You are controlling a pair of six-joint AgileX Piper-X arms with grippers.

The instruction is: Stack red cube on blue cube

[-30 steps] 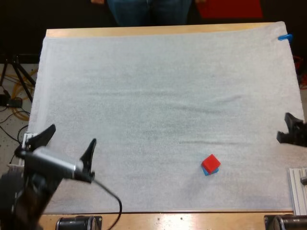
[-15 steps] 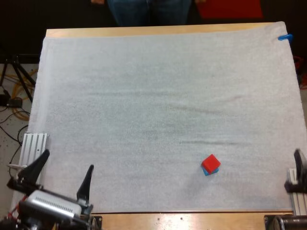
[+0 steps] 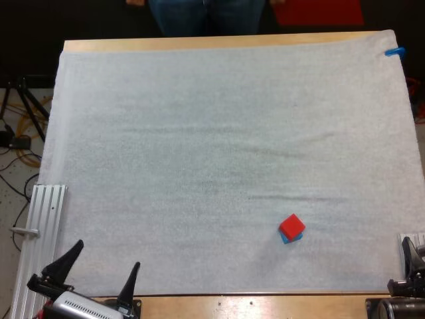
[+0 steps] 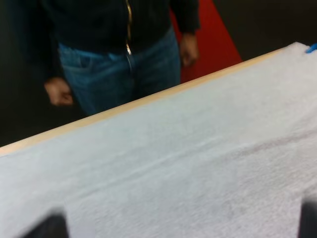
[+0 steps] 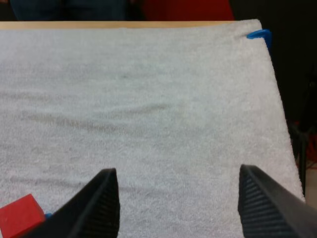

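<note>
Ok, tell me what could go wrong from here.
1. The red cube sits askew on the blue cube, with blue poking out beside it, so a jolt might topple it.
2. The right gripper, fingers open, is the nearer one; any sweep inward could hit the stack.

The red cube [image 3: 291,226] sat askew on the blue cube [image 3: 290,238], hiding all but a thin blue edge beneath it. The stack stood upright on the mat [image 3: 199,133], toward its near right part.
</note>
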